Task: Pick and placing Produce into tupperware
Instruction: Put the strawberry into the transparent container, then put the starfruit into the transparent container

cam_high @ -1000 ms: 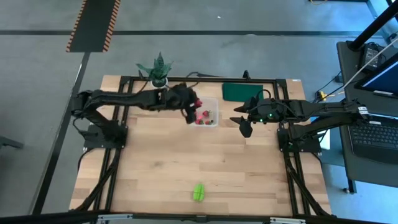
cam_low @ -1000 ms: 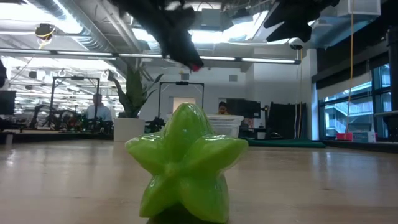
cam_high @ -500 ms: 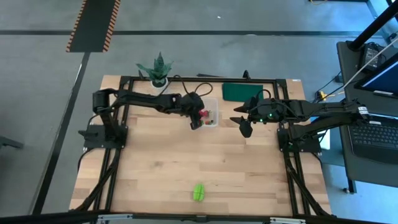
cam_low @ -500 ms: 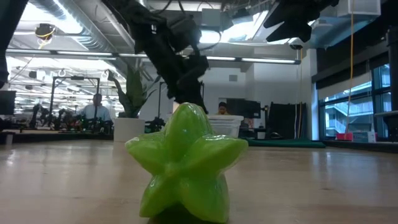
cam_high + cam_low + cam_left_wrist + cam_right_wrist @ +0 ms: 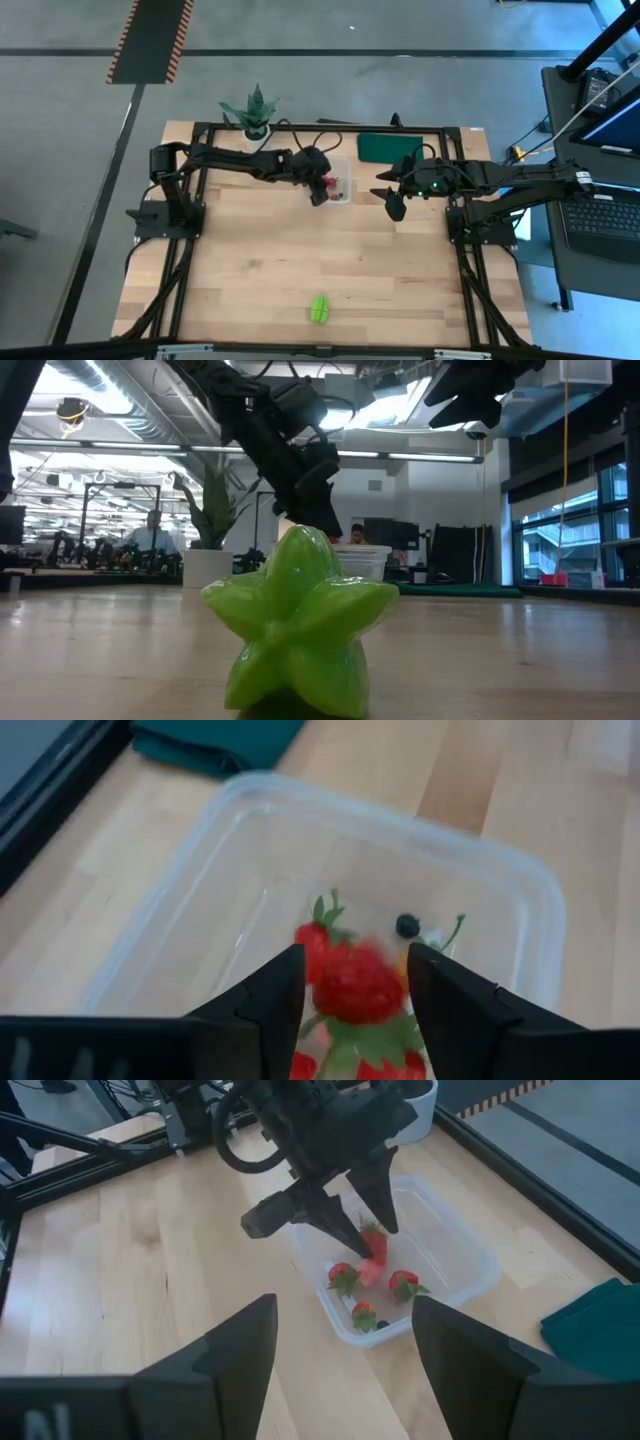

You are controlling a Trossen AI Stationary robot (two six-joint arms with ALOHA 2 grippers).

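Observation:
The clear tupperware (image 5: 343,190) (image 5: 540,920) (image 5: 470,1260) sits near the table's far edge with several red berries (image 5: 405,1285) on its floor. My left gripper (image 5: 322,190) (image 5: 352,960) (image 5: 365,1230) hangs open over the box, fingers pointing down into it. A red strawberry (image 5: 355,982) shows blurred between and just below its fingertips, with slim gaps on both sides. The lime-green star-shaped piece (image 5: 319,308) (image 5: 300,625) rests on the wood near the near edge. My right gripper (image 5: 393,203) (image 5: 345,1308) waits open above the table, right of the box.
A spiky plant in a white pot (image 5: 256,115) stands at the far edge, left of the box. A dark green pad (image 5: 385,147) (image 5: 600,1325) lies to the box's far right. Bare wood stretches from the box to the green piece. People (image 5: 155,530) sit in the room behind.
My left gripper, with a red berry at its fingertips, moved toward the table's right over the tupperware and came down toward it, and is still moving. The berry now shows blurred below the fingertips. The right arm kept still.

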